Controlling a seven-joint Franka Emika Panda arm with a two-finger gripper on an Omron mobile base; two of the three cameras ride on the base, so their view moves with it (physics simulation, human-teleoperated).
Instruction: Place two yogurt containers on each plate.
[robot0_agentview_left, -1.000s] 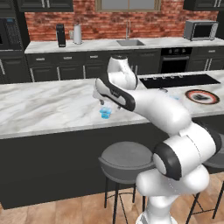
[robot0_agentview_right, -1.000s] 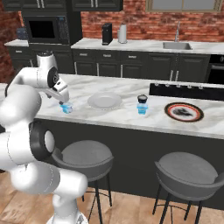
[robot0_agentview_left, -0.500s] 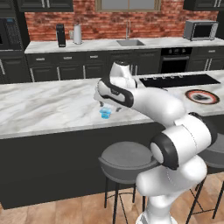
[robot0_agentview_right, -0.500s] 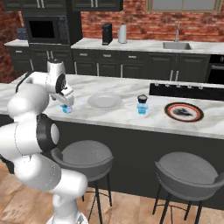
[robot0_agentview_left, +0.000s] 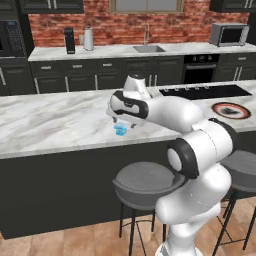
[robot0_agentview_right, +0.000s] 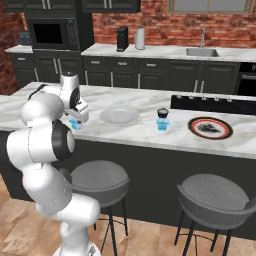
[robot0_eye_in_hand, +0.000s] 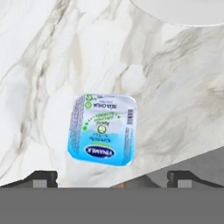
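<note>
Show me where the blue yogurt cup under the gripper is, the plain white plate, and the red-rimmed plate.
blue yogurt cup (robot0_eye_in_hand: 103, 130): hand view, middle of its printed lid.
plain white plate (robot0_agentview_right: 119, 115): right base view, centre of its flat face.
red-rimmed plate (robot0_agentview_right: 198, 122): right base view, left part of its red-orange rim.

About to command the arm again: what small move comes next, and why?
Probably lower straight down over the blue yogurt cup and then close. The gripper is open, its fingertips wide either side, and the cup sits untouched on the marble counter.
</note>
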